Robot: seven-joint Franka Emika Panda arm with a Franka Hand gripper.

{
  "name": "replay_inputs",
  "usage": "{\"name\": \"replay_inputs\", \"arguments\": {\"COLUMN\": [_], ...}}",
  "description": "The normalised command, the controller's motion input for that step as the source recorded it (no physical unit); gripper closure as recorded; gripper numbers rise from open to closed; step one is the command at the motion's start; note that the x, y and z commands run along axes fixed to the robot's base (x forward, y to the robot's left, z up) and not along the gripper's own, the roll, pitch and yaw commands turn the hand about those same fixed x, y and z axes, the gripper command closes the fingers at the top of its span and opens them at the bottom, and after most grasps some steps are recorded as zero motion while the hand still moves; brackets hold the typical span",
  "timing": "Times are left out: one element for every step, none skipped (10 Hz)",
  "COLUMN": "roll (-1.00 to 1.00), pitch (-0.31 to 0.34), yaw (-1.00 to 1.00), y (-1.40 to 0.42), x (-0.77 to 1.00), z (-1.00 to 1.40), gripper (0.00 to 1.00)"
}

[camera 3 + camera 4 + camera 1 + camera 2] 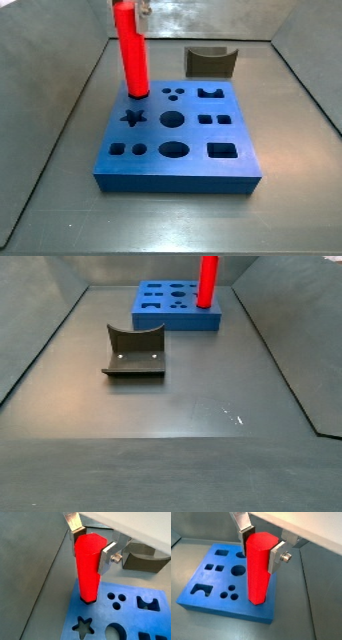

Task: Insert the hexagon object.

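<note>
The hexagon object is a long, glossy red rod [88,567], standing upright in both wrist views [258,572]. Its lower end is just above a hole at a corner of the blue block [133,619], as both side views show [131,60] [209,281]. My gripper [92,543] is shut on the rod's top end, with a silver finger against each side [261,546]. In a side view the gripper [130,8] shows only at the frame edge. The blue block [211,582] has several shaped holes [174,170].
A dark grey curved-top block [209,62] stands on the grey floor beyond the blue block [160,316]; it also shows in a side view [134,351] and a wrist view [143,559]. Sloping grey walls enclose the floor.
</note>
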Motion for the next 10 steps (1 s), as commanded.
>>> {"name": "replay_inputs", "arguments": {"roll": [-0.16,-0.22,-0.2,-0.19,-0.17,-0.15,-0.13,-0.08,0.0,0.0], "pitch": [0.0,-0.01,0.0,-0.004,-0.001,0.0,-0.003,0.0,0.0,0.0], "yaw": [0.0,0.0,0.04,0.05,0.07,0.07,0.07,0.07,0.07,0.14], "y": [0.09,0.0,-0.05,-0.1,-0.14,-0.15,-0.09,-0.02,0.0,-0.09], "x": [0.0,0.0,0.01,0.03,0.06,0.05,0.01,0.04,0.07,0.06], "z": [-0.24,-0.24,-0.13,-0.06,-0.04,0.0,-0.05,-0.29,-0.61,-0.65], "gripper": [1.0,1.0,1.0,1.0,1.0,1.0,1.0,1.0,1.0,1.0]}}
